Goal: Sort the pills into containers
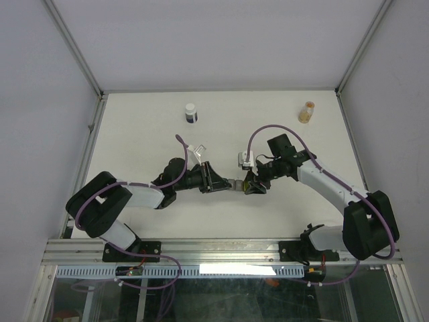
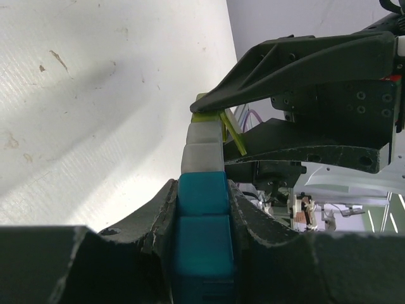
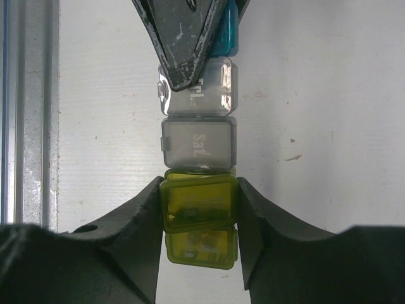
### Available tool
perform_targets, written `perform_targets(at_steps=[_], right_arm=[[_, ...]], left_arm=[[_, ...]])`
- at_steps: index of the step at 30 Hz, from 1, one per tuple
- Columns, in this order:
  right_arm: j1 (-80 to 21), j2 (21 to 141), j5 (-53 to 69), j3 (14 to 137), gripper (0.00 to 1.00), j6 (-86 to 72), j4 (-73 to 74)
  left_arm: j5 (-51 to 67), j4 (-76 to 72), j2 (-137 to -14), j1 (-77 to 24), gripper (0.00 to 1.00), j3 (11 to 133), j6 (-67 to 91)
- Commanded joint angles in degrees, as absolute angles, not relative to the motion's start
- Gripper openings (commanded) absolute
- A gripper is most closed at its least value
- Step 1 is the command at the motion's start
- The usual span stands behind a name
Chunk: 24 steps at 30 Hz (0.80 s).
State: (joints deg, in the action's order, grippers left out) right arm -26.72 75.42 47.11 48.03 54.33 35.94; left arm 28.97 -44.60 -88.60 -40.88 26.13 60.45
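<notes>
Between the arms, left gripper (image 2: pixel 202 196) clamps the strip (image 3: pixel 197 142) at its blue end, right gripper (image 3: pixel 198 196) pinches the yellow end; no pills show (sorting looks all ahead).

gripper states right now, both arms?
Left gripper: closed, holding the container strip by its blue end.
Right gripper: closed on the same strip's yellow-green end, fingers against both sides.

White-capped bottle (image 1: pixel 192 113), orange vial (image 1: pixel 307 112)
</notes>
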Motion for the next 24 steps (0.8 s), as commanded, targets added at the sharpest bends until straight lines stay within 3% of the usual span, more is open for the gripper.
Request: perform_targets(at_steps=[1,3,5,9,17,24], right_arm=[[-26.5,75.0,51.2,51.3,0.28,51.8,36.6],[-26.3,74.8,50.0,51.1,0.49,50.0,35.2],[-25.6,74.1,48.4,50.8,0.58,48.7,33.6],[-23.5,72.7,47.7,50.9,0.63,46.5,32.2],[-21.6,70.9,48.1,50.3,0.63,44.9,30.4],[-26.8,70.7,47.0,47.1,0.84,49.9,29.6]], left_arm=[[28.9,-44.4,-87.2,-40.1,0.0,26.6,57.5],[29.6,-44.8,-87.4,-39.9,0.0,26.6,57.9],[29.8,-44.8,-87.6,-39.9,0.0,26.5,57.9],[30.4,-45.5,-88.2,-39.6,0.0,25.8,58.2],[31.2,-45.9,-88.5,-39.3,0.0,25.8,58.8],[32.0,-46.9,-89.6,-39.1,0.0,26.4,60.9]])
